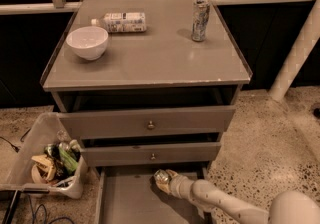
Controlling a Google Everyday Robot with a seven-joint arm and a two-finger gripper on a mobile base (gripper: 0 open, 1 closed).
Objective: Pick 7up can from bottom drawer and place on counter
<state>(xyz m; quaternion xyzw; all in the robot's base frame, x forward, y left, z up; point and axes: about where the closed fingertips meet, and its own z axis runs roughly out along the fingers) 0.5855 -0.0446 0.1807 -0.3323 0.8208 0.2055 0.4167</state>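
Note:
The bottom drawer (125, 203) is pulled out at the foot of the cabinet, showing its flat grey floor. My gripper (167, 180) reaches into it from the lower right on the white arm. It is shut on the 7up can (161, 176), whose silver end shows at the fingertips, lifted near the drawer's back. The can's green and white print is mostly hidden by the fingers. The grey counter (150, 58) is the cabinet top above.
On the counter stand a white bowl (87, 43), a lying plastic bottle (122, 22) and a tall slim patterned can (200, 19). Two knobbed drawers sit above the open one. A clear bin of clutter (45, 168) stands at left. A white pillar (295, 53) is at right.

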